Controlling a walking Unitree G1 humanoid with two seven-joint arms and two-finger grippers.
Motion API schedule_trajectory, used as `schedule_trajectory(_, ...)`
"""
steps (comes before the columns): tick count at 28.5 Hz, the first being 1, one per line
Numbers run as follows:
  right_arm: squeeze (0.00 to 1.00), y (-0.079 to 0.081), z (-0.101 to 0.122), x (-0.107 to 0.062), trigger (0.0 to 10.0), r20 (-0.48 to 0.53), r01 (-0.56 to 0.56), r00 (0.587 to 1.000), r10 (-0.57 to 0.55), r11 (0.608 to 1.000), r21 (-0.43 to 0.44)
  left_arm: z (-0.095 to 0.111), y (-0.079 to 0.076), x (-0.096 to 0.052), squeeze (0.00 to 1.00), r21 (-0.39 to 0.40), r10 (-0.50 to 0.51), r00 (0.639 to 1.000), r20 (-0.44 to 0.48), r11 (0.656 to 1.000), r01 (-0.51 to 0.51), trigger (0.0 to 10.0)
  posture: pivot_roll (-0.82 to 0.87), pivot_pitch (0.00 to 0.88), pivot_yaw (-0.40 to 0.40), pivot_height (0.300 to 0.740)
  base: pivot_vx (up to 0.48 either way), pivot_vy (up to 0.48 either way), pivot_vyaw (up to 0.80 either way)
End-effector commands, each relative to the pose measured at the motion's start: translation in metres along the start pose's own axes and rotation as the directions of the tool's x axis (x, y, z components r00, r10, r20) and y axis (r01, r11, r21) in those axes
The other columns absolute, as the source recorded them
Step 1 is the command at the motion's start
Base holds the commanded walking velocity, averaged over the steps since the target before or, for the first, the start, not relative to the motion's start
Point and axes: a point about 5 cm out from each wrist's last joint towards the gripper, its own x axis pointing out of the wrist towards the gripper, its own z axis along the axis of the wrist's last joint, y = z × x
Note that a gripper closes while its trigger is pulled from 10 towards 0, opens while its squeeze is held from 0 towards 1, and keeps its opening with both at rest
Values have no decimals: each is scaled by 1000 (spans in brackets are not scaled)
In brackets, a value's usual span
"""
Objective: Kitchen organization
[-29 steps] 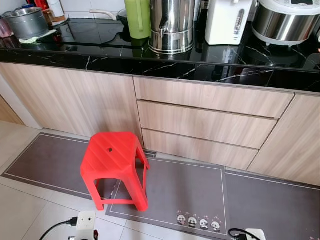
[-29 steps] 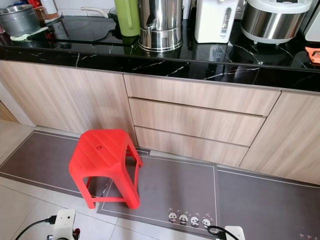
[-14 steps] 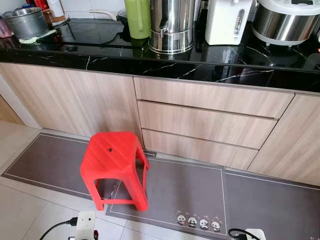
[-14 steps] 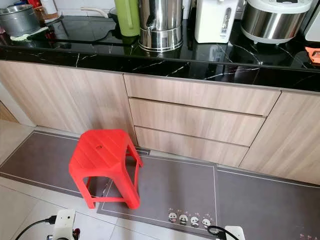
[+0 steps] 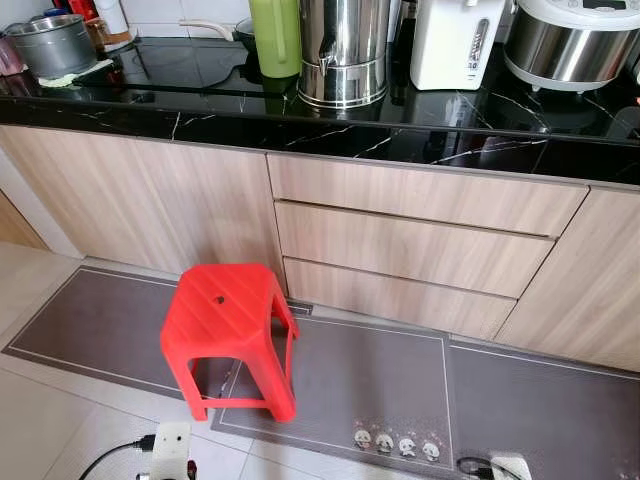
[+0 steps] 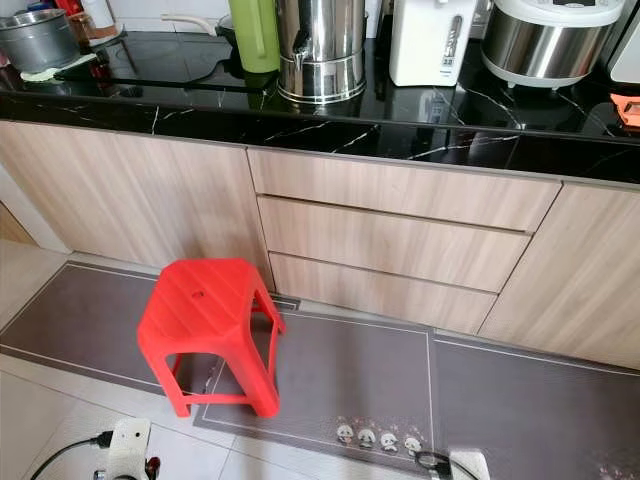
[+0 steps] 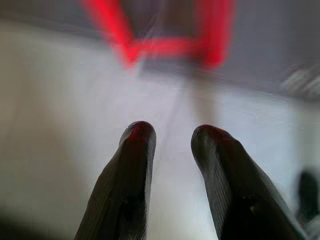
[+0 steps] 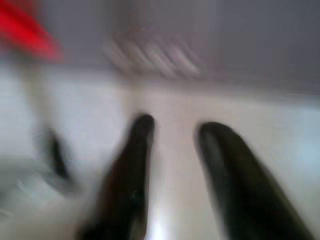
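Left eye view: I'm facing the black tabletop (image 5: 420,145) across the upper frame, carrying a steel urn (image 5: 343,50), a green jug (image 5: 275,35), a white kettle (image 5: 455,40) and a rice cooker (image 5: 570,40). Below sit three wood drawers (image 5: 410,245). A red stool (image 5: 230,335) stands lower left on the grey mat (image 5: 390,385). My left gripper (image 7: 172,132) hangs over pale floor, fingers spread, holding nothing. My right gripper (image 8: 175,127) is blurred, fingers likewise parted and empty.

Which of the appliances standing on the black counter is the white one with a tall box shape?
The white hot water dispenser, between the steel urn and the rice cooker; those two are round.
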Motion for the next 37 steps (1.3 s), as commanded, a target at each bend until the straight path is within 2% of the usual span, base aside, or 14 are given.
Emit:
schedule_trajectory(1,0,2,14,1,10000,65,-22,998,23,1000,-12,12,-5,2,0,17,-39,998,47,999,39,10000,-22,0,18,740,0,0,0)
schedule_trajectory(15,0,5,16,1,10000,80,-42,996,41,999,7,10,-2,1,0,23,-39,998,45,999,38,10000,-10,0,16,740,0,0,0)
schedule_trajectory(22,0,9,14,2,10000,71,-38,997,39,999,-13,10,-2,1,0,14,-42,998,50,999,41,10000,-8,0,8,740,0,0,0)
schedule_trajectory(31,0,8,11,2,10000,49,-28,998,30,999,-32,9,-2,1,0,8,-37,998,51,999,36,10000,-11,0,3,740,0,0,-708)
schedule_trajectory(37,0,7,13,2,10000,50,-26,998,28,999,-36,9,-2,1,0,40,-45,998,53,998,43,10000,-12,0,8,740,0,0,-699)
